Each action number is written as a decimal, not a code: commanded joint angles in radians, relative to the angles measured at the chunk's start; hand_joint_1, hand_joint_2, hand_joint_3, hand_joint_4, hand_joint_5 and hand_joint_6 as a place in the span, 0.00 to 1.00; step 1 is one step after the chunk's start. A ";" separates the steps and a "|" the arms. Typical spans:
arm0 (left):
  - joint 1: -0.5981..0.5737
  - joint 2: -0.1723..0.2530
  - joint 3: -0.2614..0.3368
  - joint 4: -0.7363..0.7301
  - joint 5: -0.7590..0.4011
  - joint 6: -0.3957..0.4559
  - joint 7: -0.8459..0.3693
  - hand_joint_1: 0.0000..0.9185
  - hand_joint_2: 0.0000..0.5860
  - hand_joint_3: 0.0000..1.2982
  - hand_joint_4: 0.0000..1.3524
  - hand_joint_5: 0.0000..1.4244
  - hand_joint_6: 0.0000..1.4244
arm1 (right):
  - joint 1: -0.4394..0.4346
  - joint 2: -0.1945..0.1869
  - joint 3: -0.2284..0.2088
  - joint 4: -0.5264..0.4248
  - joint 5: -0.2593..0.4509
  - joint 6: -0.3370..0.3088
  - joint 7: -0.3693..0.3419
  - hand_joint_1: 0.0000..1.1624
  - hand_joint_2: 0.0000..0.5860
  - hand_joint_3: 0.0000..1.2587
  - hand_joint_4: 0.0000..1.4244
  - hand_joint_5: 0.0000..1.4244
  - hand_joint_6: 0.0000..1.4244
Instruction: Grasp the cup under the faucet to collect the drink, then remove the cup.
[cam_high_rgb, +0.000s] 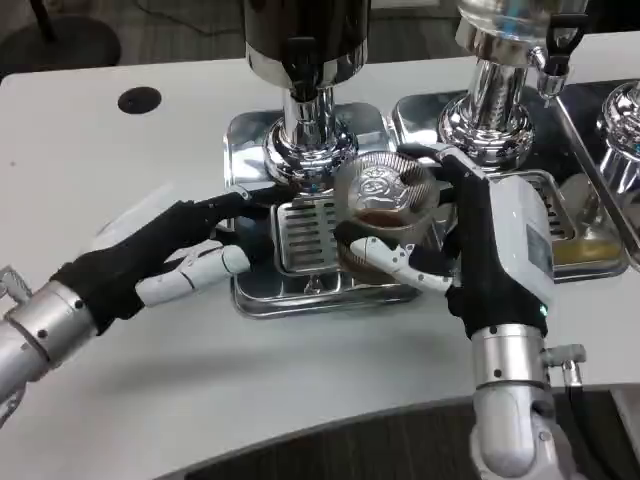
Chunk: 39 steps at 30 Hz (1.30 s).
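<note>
A clear plastic cup (385, 205) with dark drink at its bottom stands over the right part of the slotted drip tray (310, 240), just right of the left dispenser's chrome faucet column (305, 125). My right hand (480, 260) wraps around the cup from the right, with its thumb across the cup's near side. My left hand (165, 262) is raised at the tray's left edge, fingers stretched toward the dispenser base and holding nothing.
A second chrome dispenser (495, 95) stands at the back right on its own tray, with a third dispenser (620, 140) at the right edge. A black round hole (139, 100) marks the table at the back left. The table's front edge runs just below my hands.
</note>
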 joint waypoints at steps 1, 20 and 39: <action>0.124 0.035 0.042 -0.147 -0.033 0.006 -0.008 0.00 0.22 0.15 0.09 0.11 0.27 | 0.090 -0.006 0.001 -0.147 -0.004 -0.007 0.032 0.62 0.38 0.40 0.42 0.58 0.81; 0.241 0.056 0.079 -0.320 -0.022 0.031 -0.006 0.00 0.22 0.15 0.08 0.11 0.27 | 0.259 -0.014 -0.016 -0.329 -0.006 -0.020 0.104 0.62 0.38 0.41 0.42 0.58 0.81; 0.266 0.035 0.070 -0.372 0.011 0.054 0.025 0.00 0.21 0.15 0.08 0.11 0.26 | 0.242 -0.036 -0.051 -0.310 0.025 -0.055 0.122 0.62 0.38 0.42 0.43 0.59 0.82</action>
